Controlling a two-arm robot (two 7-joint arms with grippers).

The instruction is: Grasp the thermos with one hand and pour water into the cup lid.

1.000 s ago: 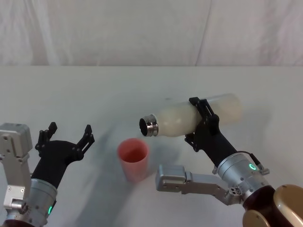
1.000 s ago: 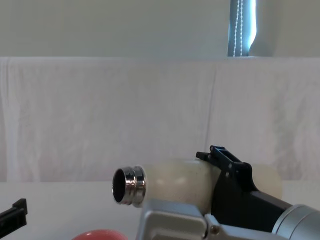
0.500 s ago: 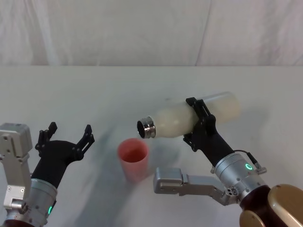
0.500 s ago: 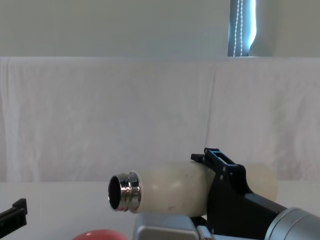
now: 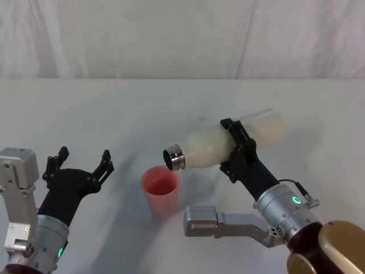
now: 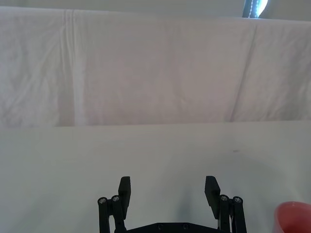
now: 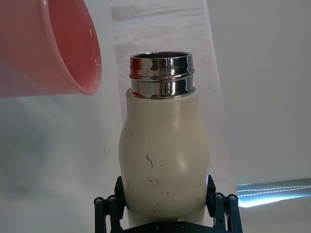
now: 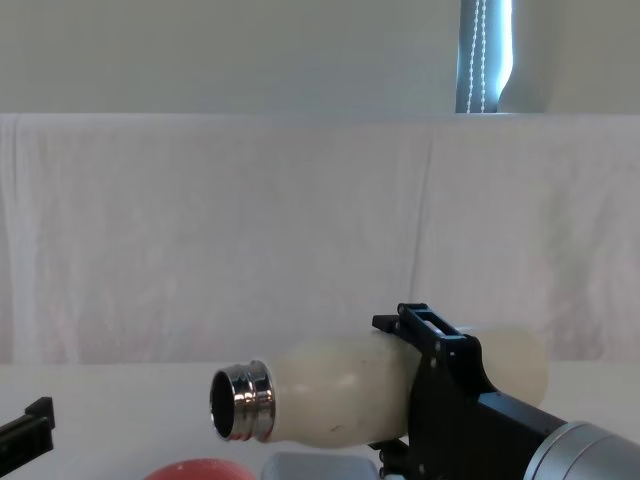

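My right gripper (image 5: 238, 147) is shut on the cream-white thermos (image 5: 225, 142), holding it nearly horizontal above the table. Its chrome neck (image 5: 174, 158) tilts slightly down and hangs just over the far rim of the pink cup lid (image 5: 161, 192), which stands upright on the table. In the chest view the thermos (image 8: 340, 390) points left with its open mouth (image 8: 238, 402) dipping toward the cup lid's rim (image 8: 200, 469). The right wrist view shows the thermos (image 7: 164, 150) between the fingers and the cup lid (image 7: 46, 48) close to its mouth. My left gripper (image 5: 80, 161) is open, left of the cup lid.
A white cloth covers the table (image 5: 114, 108) and hangs as a backdrop behind it. Bare cloth lies around the cup lid and between the two arms. The left gripper (image 6: 168, 191) faces the bare cloth, with the pink rim (image 6: 294, 216) at the edge.
The right gripper has tipped the thermos further, lowering its neck and bringing it a little left toward the cup lid. The left arm has not moved.
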